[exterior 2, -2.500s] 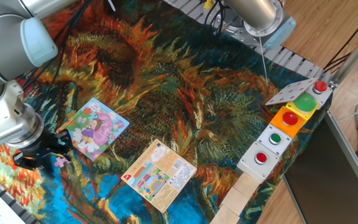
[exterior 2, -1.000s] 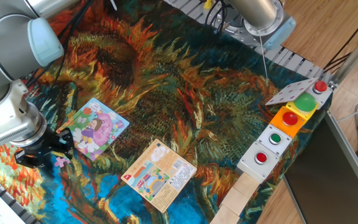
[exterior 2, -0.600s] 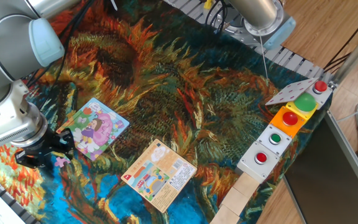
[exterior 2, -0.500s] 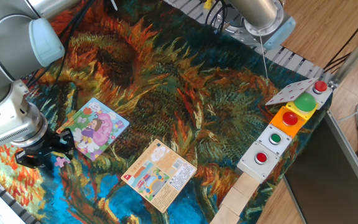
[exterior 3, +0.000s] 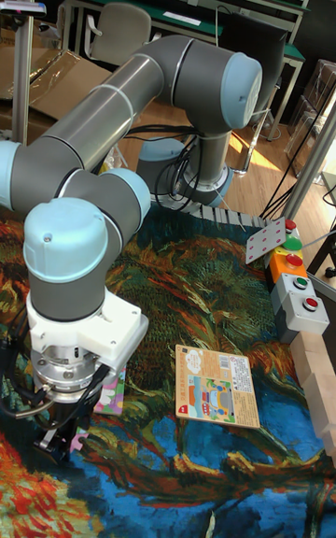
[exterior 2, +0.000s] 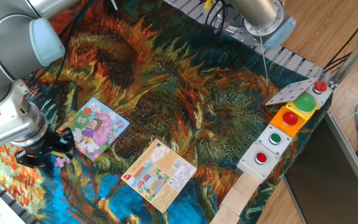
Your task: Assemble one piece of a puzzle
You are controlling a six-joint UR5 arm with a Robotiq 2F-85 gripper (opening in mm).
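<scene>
The puzzle [exterior 2: 96,129] is a square cartoon board lying flat on the painted cloth at the left; one corner of it [exterior 3: 110,395] shows beside the wrist in the tall fixed view. The piece [exterior 2: 61,160], small and pink-lilac, lies on the cloth just off the board's near-left corner. It shows again as a pink bit [exterior 3: 77,444] at the fingertips. My gripper [exterior 2: 43,154] points down at the cloth right beside the piece, its dark fingers [exterior 3: 58,437] low over it. How far the fingers are spread, and whether they touch the piece, is hidden by dark cloth and shadow.
An orange-peach printed card [exterior 2: 160,174] lies right of the board. A button box [exterior 2: 289,123] with red and green buttons runs along the right edge. Wooden blocks [exterior 2: 238,198] sit at the front right. The arm's base [exterior 2: 260,18] stands at the back.
From 2.5 s ago the arm shifted slightly up and right over the piece. In the last second nothing has visibly moved, and the piece lies where it did.
</scene>
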